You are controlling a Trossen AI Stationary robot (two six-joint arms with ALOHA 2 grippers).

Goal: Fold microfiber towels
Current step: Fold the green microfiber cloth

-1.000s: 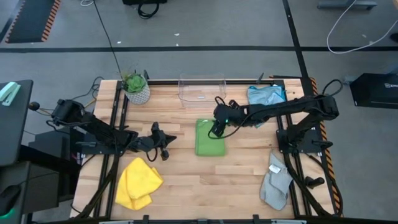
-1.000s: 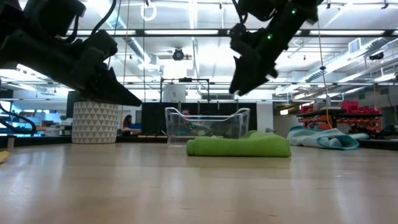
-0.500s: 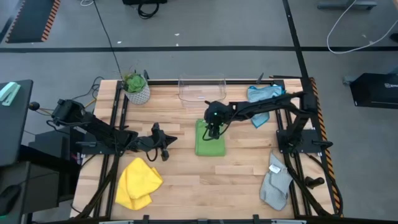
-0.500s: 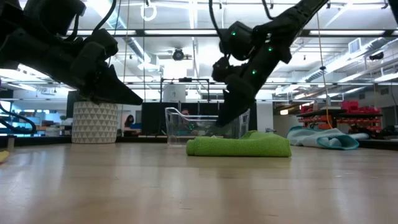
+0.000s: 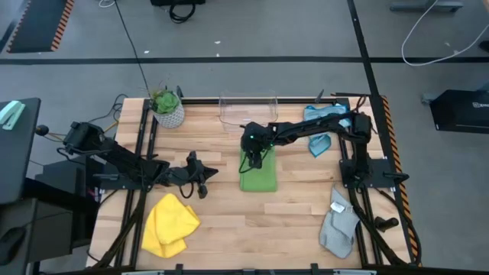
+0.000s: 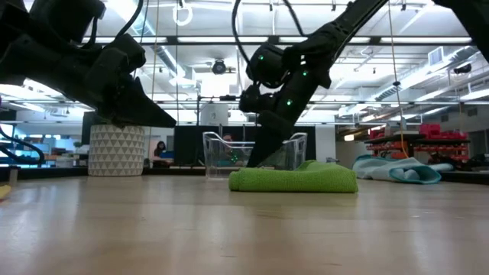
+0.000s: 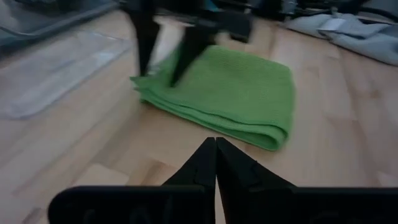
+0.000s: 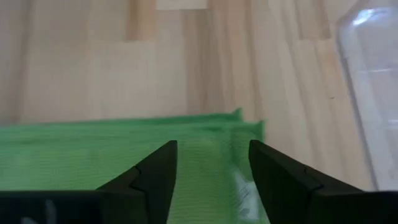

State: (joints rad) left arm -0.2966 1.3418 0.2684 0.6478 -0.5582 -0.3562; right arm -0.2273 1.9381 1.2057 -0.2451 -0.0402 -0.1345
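Change: right claw [image 5: 253, 158] has come down from above the green towel to its far left corner, and the arm now reaches further over the bench [image 5: 229, 229].
Right claw: fingers [image 8: 158, 171] spread apart, poised over the folded edge of the green towel [image 5: 259, 173], gripping nothing.
Left claw [image 5: 200, 178]: pinched tight with nothing between the tips, hanging above bare wood left of the green towel.
Green towel: folded into a neat rectangle at mid-bench, just in front of the clear bin [image 5: 247, 108].
Yellow towel [image 5: 170, 224]: crumpled near the front left.
Blue towel [image 5: 325, 118]: bunched at the far right corner.
Grey towel [image 5: 337, 224]: loose at the front right.
Plant [image 5: 166, 105]: far left corner.
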